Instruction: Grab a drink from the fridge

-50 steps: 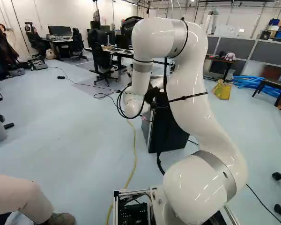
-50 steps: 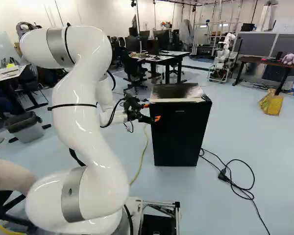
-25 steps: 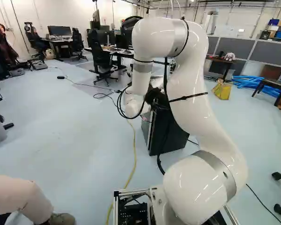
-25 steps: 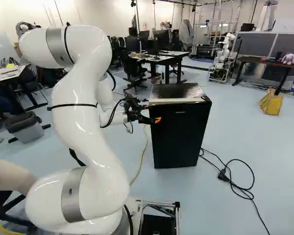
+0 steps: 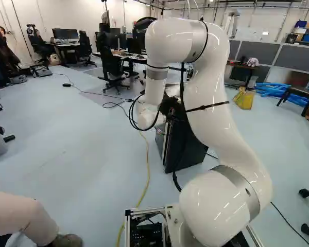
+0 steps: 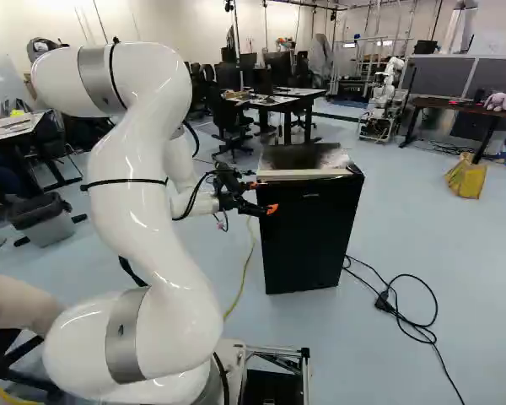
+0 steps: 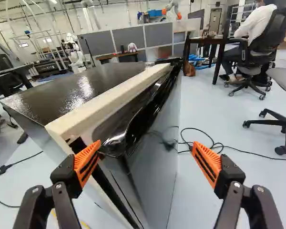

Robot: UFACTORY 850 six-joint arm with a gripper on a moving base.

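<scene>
In the right base view my gripper stands at the upper left front edge of the black fridge. The wrist view shows the gripper open, its fingers wide apart. One finger's orange pad is at the door's side edge, by the top corner and the dark gap along the door; whether it touches is unclear. The other finger stands off in front of the glossy door, over the floor. A recessed grip runs along the door's top. The fridge's inside and any drink are hidden.
Black cables lie on the floor right of the fridge, and a yellow cable runs left of it. A person's limb is close by at the left. Another robot and desks stand farther back. Office chairs are beyond the fridge.
In both base views the fridge's lower front edge has shifted slightly toward the base; whether the door or whole fridge moved is unclear. The arm and gripper have shifted very slightly. The base has stayed put.
</scene>
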